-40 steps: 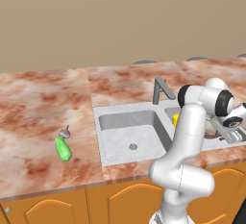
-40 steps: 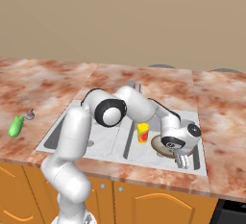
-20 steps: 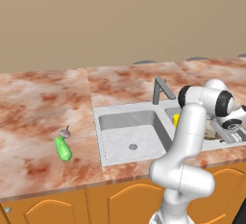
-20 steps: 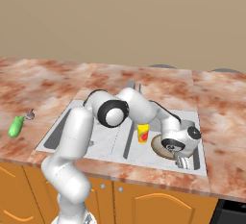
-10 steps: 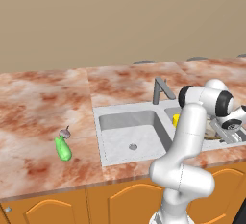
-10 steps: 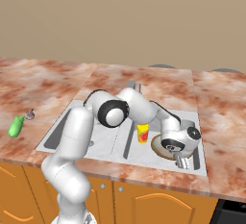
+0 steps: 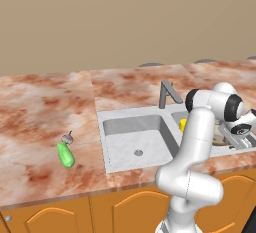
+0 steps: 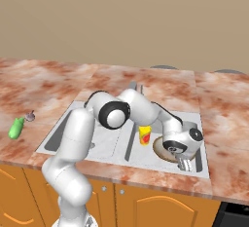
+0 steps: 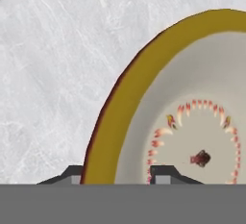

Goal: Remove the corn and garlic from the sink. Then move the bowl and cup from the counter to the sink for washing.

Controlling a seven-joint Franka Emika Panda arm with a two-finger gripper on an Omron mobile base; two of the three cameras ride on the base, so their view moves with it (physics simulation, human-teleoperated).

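The pale bowl (image 9: 192, 122), ochre-rimmed with a red pattern inside, lies in the right basin of the grey sink (image 8: 68, 131). My gripper (image 9: 117, 172) is low over it with its jaws apart, one fingertip (image 9: 72, 172) outside the rim and the other inside. In the base views the gripper (image 8: 185, 163) (image 7: 235, 138) hangs at the bowl's (image 8: 161, 148) near edge. The yellow cup (image 8: 145, 134) (image 7: 183, 124) stands upright in the same basin beside the divider. The green corn (image 7: 65, 155) (image 8: 16, 127) and the small garlic (image 7: 67, 138) (image 8: 30, 117) lie on the counter left of the sink (image 7: 120, 127).
An angular grey tap (image 7: 169, 93) rises behind the divider between the basins. The left basin holds nothing but its drain (image 7: 138, 152). Marbled counter (image 7: 40, 107) spreads wide to the left, with orange cabinet doors (image 7: 130, 212) below.
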